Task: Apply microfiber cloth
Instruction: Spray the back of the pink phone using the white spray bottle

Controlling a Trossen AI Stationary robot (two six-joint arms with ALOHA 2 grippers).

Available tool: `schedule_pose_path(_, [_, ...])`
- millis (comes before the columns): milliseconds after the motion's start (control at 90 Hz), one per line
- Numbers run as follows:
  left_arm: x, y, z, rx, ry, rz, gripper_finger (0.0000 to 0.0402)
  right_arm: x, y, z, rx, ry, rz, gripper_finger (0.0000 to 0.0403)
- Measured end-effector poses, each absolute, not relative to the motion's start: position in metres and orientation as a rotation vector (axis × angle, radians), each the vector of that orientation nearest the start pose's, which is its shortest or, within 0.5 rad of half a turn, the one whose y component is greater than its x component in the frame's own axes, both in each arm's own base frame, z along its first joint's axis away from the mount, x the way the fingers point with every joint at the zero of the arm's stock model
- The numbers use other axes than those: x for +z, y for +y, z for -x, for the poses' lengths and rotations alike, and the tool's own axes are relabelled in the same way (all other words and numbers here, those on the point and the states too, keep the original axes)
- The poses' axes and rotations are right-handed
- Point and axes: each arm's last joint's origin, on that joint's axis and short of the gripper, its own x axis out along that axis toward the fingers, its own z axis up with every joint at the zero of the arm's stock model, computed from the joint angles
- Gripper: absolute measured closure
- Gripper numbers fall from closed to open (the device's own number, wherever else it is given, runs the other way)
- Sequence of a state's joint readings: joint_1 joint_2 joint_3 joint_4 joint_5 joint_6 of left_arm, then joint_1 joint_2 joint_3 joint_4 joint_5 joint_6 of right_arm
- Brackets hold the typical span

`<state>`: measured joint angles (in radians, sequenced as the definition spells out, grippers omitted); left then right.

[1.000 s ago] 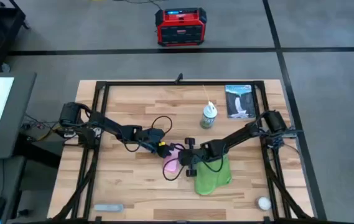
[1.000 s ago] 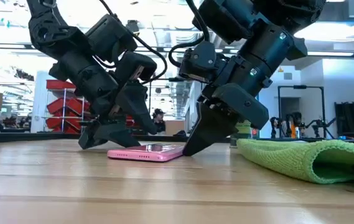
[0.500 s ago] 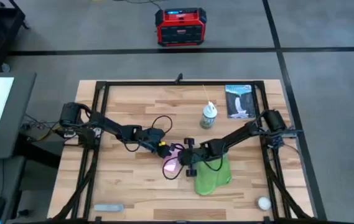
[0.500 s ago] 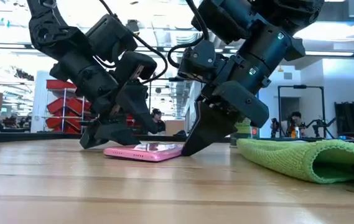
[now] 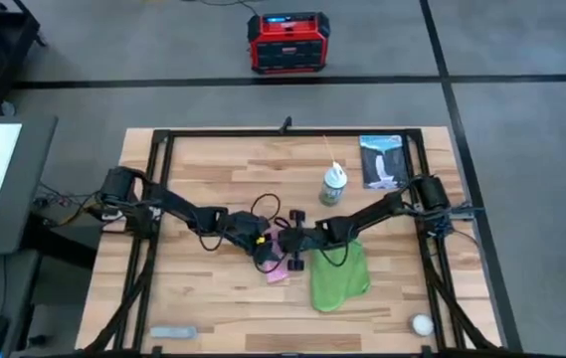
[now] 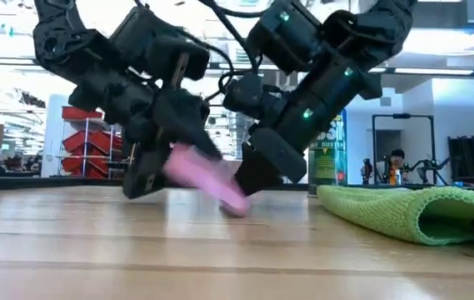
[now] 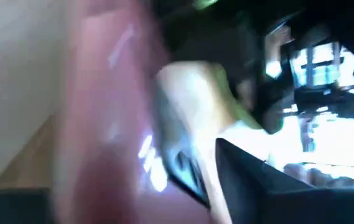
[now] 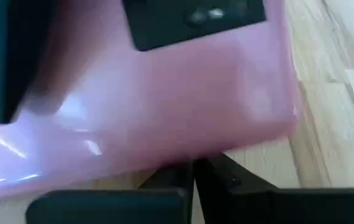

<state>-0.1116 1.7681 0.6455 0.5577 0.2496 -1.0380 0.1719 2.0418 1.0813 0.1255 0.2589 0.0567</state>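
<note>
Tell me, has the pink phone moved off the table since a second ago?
Yes. The pink phone now tilts up off the table, one end raised, between both grippers.

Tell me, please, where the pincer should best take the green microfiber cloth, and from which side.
Probably the near folded edge of the microfiber cloth, where it bulges thick above the table. Come from above, on the side away from the pink phone and both arms.

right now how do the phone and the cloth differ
The phone is pink, stiff and small; the cloth is green, soft and bigger. The phone is tilted, one end raised off the table between the left pincer and right pincer; the cloth lies slack on the wood, with no pincer on it. Both sit mid-table.
</note>
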Motion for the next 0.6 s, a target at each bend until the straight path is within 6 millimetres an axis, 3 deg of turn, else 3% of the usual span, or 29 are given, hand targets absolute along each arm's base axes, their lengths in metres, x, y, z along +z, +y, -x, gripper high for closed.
schedule_pose_path(189, [0.117, -0.044, -0.310, -0.052, 0.692, 0.973, 0.0389, 0.103, 0.060, -0.388, -0.104, 0.820, 0.142, 0.0403])
schedule_pose_path(456, [0.119, -0.049, -0.311, -0.102, 0.659, 0.847, 0.0397, 0.108, 0.060, -0.382, -0.099, 0.874, 0.153, 0.0403])
schedule_pose_path(600, [0.121, -0.050, -0.311, -0.116, 0.629, 0.776, 0.0397, 0.124, 0.057, -0.369, -0.107, 0.942, 0.191, 0.0403])
